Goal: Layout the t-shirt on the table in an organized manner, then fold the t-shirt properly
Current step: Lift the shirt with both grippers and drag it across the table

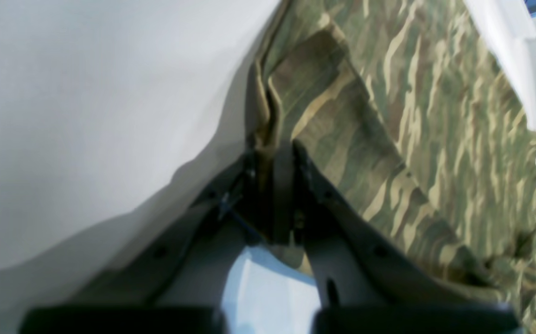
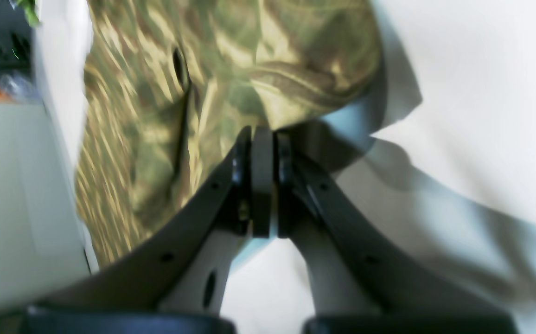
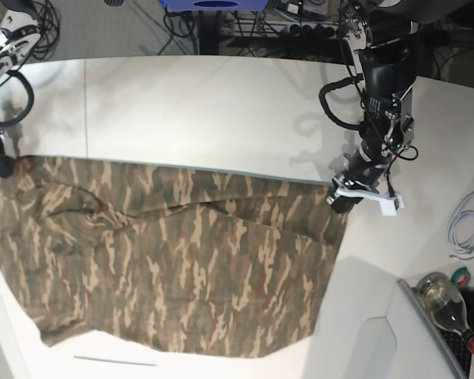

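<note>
We judged the layout step underway: both sets of fingers (image 1: pixel 275 153) (image 2: pixel 263 134) clamped the soft camouflage-print t-shirt (image 3: pixel 174 253), stretched between them above the white table (image 3: pixel 221 103), needing lowering flat next.

Looks like a robotics lab or test workshop. Large plain white table (image 3: pixel 221 103) serving as a workbench, with two robot arms mounted at its sides, one (image 3: pixel 379 87) wrapped in black cabling. Tangles of black cables (image 3: pixel 245 20) and a power strip on the grey floor behind. Loose white cord (image 3: pixel 464 225) at the right edge, beside a glass bottle (image 3: pixel 446 304). Blue bin (image 3: pixel 213 4) at the back.
</note>
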{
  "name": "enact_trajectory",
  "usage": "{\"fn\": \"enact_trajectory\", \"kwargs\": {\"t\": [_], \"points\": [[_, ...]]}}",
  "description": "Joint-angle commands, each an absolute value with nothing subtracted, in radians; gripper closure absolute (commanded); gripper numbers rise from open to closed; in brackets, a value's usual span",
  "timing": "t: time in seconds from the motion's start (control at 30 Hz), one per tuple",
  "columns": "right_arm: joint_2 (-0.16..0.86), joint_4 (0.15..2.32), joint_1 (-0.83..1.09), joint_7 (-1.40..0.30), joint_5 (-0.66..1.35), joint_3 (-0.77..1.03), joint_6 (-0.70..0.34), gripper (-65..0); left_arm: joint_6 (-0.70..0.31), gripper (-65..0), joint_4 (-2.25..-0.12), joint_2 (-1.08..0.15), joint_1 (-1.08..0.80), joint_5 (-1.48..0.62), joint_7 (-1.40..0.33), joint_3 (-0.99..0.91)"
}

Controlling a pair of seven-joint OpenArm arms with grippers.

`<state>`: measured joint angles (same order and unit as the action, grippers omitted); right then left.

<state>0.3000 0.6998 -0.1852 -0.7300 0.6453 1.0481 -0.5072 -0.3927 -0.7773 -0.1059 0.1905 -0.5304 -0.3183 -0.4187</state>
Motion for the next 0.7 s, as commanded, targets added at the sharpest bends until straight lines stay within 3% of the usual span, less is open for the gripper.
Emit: {"fn": "enact_trajectory", "kwargs": {"t": [0.0,0.1,0.27,0.47,0.67], "points": [[0.344,0.719,-0.222,-0.720,0.673,1.033,-0.492,-0.6,-0.360,0.0,-0.835,-0.117,0.206,-0.533,-0.355,-0.420],[0.352,0.719,-0.265,-0.756,0.673,1.013,-0.433,-0.6,-0.271,0.0,-0.972,-0.113,0.202,-0.533,-0.424,-0.420],[0.364,0.814,-0.308,-0.848,0.673,1.012,-0.352,-0.6,-0.268,0.0,-1.150,-0.110,0.193,-0.533,-0.504,-0.423],[0.335,0.983,-0.257,-0.986,0.673,1.015,-0.346,-0.5,-0.268,0.0,-1.277,-0.093,0.058,-0.532,-0.513,-0.504],[0.280,1.006,-0.174,-0.958,0.668,1.003,-0.346,-0.5,-0.268,0.0,-1.270,-0.093,-0.051,-0.526,-0.509,-0.501]]}}
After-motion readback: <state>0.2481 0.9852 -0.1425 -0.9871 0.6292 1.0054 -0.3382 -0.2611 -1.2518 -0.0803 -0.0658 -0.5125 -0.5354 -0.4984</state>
